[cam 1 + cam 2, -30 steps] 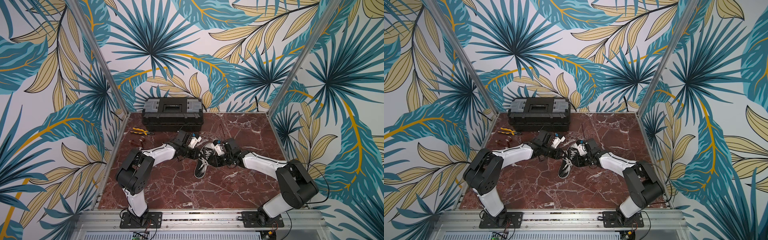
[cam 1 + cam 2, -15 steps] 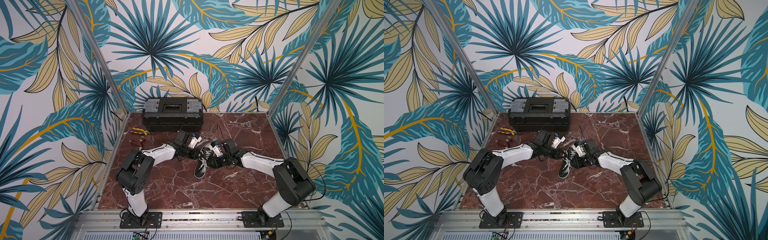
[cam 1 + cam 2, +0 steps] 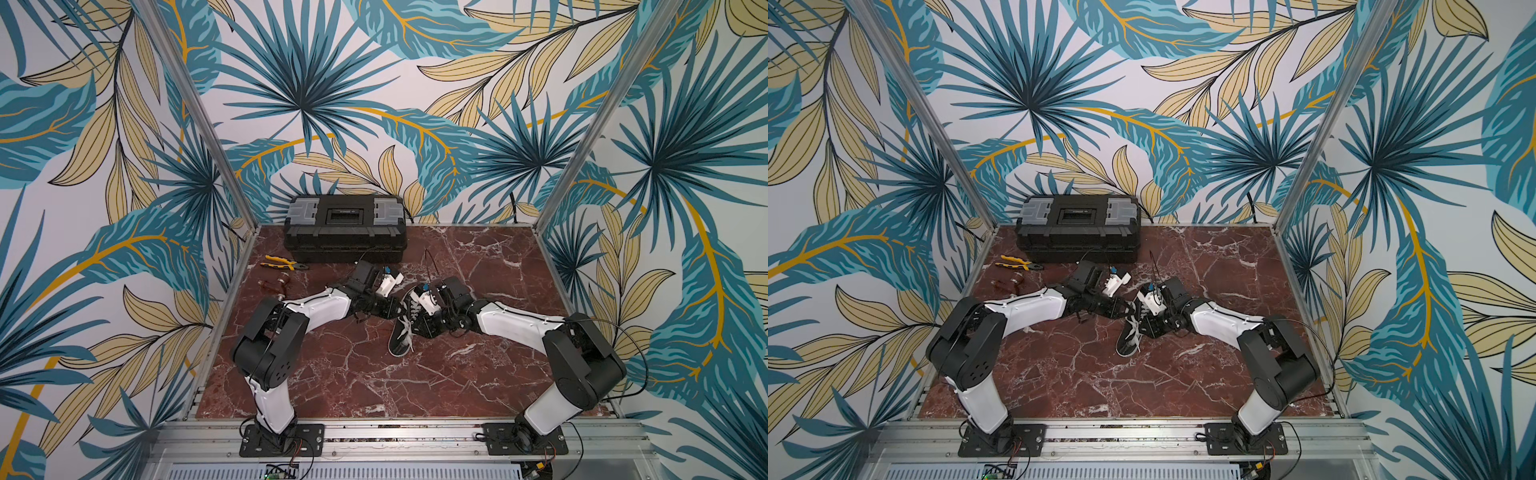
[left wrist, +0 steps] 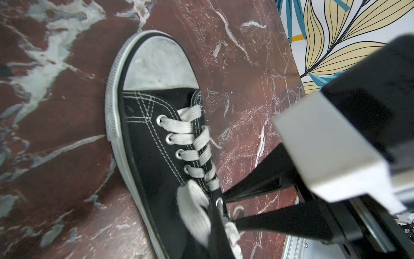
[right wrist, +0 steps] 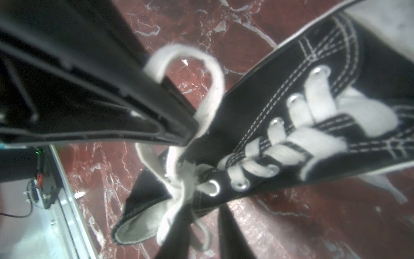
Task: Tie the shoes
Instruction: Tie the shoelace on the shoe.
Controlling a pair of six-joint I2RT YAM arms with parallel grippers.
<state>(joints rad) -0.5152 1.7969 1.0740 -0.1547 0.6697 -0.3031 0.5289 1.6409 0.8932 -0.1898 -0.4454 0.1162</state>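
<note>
Black fingers (image 5: 179,235) of the left gripper (image 3: 398,311) are clenched on the laces (image 4: 190,134) by the top eyelets of the shoe (image 3: 400,345). One blurred strand rises from there close to the left wrist camera. The right gripper (image 4: 228,209) meets it from the opposite side. Its jaws stand a narrow gap apart and a lace loop (image 5: 216,78) runs between them. I cannot tell whether that loop is pinched.

In both top views the two wrists crowd over the toe end and middle of the shoe and hide every fingertip; only the wrist views show them. The left wrist view alone gives the whole white toe cap (image 4: 156,65) and both right fingers from the side. The right wrist view alone gives the arched loop and the grey lining (image 5: 139,224) inside the shoe's opening.

The shoe lies about mid-table, heel toward the front rail (image 3: 395,428) and toe toward the toolbox (image 3: 345,228), which sits against the back wall. Pliers (image 3: 282,264) lie near the table's left edge, well apart from the shoe. Red marble table (image 3: 374,382) lies open from the heel to the rail, and likewise behind the right arm toward the right wall.
</note>
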